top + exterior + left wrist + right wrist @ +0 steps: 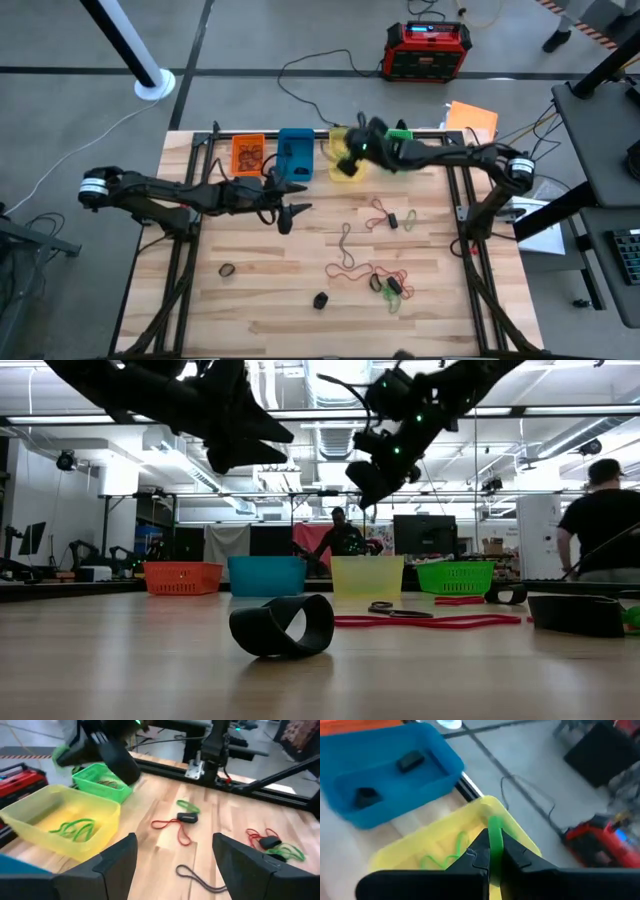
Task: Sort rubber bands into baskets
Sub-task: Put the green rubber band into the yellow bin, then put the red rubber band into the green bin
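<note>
Right gripper [490, 851] pinched shut on a green rubber band [495, 832], held above the yellow basket [420, 850] presumably to drop it among the green ones inside; left gripper [172, 857] spread wide and empty near the blue basket [295, 155]; loose bands [375, 275] awaiting on the table [260, 300].

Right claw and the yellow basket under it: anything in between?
Only the green rubber band pinched in the right claw, hanging over the yellow basket, which already holds green bands. The right wrist view shows it.
</note>
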Available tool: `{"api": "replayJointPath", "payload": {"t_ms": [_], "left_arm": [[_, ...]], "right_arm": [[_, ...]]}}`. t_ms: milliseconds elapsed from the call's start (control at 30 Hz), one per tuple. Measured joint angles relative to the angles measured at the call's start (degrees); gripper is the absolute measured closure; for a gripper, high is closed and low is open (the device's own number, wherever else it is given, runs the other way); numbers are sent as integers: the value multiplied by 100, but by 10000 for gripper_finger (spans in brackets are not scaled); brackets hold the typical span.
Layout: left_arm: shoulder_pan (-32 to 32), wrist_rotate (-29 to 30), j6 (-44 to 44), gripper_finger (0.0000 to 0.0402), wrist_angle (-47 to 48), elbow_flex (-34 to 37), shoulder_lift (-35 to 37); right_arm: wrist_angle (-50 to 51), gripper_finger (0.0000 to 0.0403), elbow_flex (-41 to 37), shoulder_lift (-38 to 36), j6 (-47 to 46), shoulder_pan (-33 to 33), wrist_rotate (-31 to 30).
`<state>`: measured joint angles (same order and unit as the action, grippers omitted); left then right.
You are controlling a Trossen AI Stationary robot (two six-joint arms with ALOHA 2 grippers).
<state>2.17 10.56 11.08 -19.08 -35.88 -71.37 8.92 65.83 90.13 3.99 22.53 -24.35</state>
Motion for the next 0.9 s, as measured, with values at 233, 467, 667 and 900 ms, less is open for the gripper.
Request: {"api": "replayJointPath", "payload": {"t_ms": [233, 467, 667, 900], "left_arm": [[-2, 17, 188, 166, 200, 0, -26], [-4, 5, 195, 167, 255, 0, -117], [-4, 3, 194, 167, 235, 0, -118], [-4, 3, 191, 167, 244, 0, -118]], "right_arm": [[-239, 394, 47, 76, -637, 922, 1845], [-100, 373, 41, 133, -896, 1051, 1966], [-73, 313, 41, 157, -915, 1037, 2182], [161, 265, 50, 88, -1016, 1007, 2396]]}}
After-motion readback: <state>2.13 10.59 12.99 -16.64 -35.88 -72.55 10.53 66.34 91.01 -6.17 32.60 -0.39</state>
